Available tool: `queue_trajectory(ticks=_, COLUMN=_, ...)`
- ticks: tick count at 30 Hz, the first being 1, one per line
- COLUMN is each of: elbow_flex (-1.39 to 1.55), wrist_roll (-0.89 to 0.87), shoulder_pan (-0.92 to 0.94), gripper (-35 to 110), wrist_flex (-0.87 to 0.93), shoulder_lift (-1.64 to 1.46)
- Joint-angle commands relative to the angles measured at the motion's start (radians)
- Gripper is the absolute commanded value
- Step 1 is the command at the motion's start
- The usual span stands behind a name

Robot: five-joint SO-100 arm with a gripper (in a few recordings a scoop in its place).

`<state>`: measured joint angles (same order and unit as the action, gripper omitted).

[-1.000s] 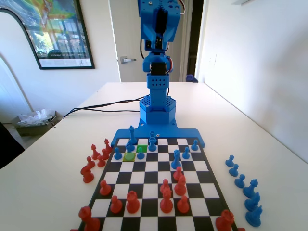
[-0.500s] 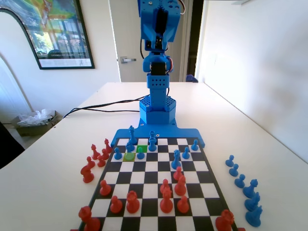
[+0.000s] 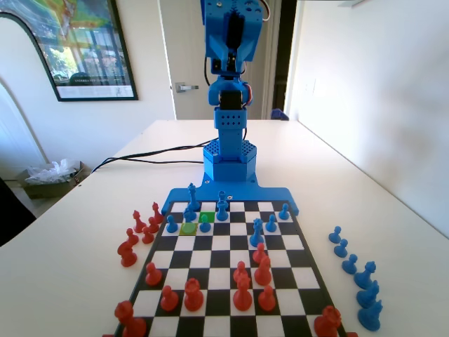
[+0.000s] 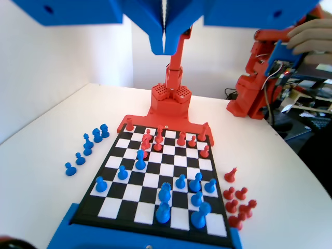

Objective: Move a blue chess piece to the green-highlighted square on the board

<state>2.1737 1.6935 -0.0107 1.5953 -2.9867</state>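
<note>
Where pawn (image 3: 205, 222) stands — green-highlighted square (image 3: 208, 218) half hidden.

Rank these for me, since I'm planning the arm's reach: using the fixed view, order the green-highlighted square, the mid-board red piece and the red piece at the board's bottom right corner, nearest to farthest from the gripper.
The gripper hangs above the arm's end of the board.
1. green-highlighted square: far end, left of centre.
2. mid-board red piece: right of centre.
3. red corner piece: bottom right.

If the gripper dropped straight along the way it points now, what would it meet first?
The gripper, jaws closed, hangs high above the board. Judging by the wrist view, it likely reaches the red pieces or squares at the far end first; depth is unclear.
</note>
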Motion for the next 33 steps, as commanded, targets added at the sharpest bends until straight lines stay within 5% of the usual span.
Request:
queue_trajectory(ticks=1, elbow_flex=-0.051, wrist_roll=-0.037, shoulder_pan=-0.038, gripper=1, wrist_flex=-0.006, shoulder_lift=0.052)
queue_trajectory(ticks=14, elbow_flex=-0.394, wrist_roll=-0.124, shoulder_pan=0.032, gripper=1, wrist_flex=0.029, shoulder_lift=0.592)
queue_trajectory(ticks=33, elbow_flex=-0.117, wrist_roll=0.158, shoulder_pan=0.33, gripper=3, wrist_flex=-0.342, shoulder_lift=0.937)
